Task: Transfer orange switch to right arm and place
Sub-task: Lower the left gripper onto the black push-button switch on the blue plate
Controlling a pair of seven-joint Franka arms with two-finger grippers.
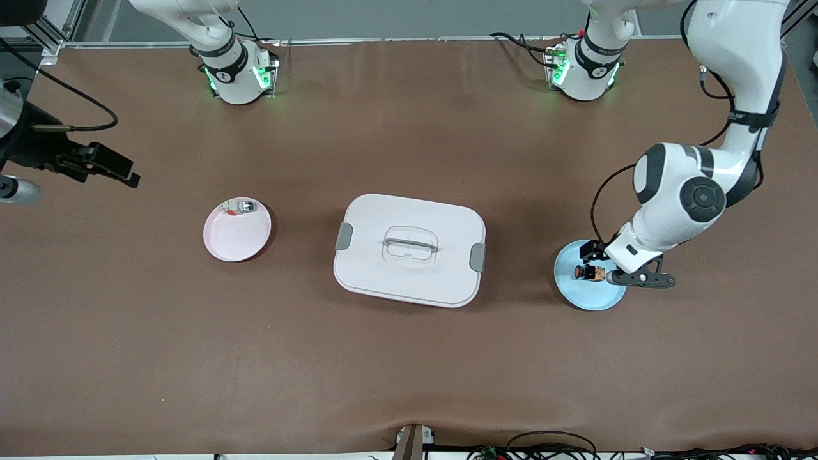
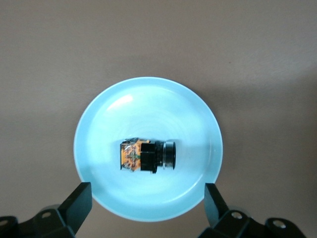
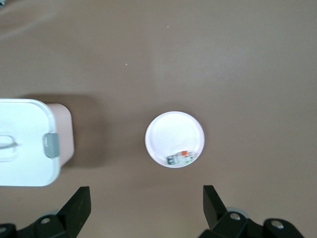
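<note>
The left gripper hangs low over the blue plate at the left arm's end of the table, its jaws spread wide and holding nothing. In the left wrist view its two black fingers stand apart at either side of the plate's rim, clear of the part lying there. That part is the orange switch, resting on its side near the middle of the blue plate, black barrel at one end and tan-orange block at the other.

The right gripper waits up in the air over the bare table at the right arm's end, also released and empty; its fingers show spread in the right wrist view.

Between the two plates sits a white lidded box with grey side latches and a recessed handle. Toward the right arm's end lies a pink plate carrying a small grey-white part with an orange bit at the rim farthest from the front camera
</note>
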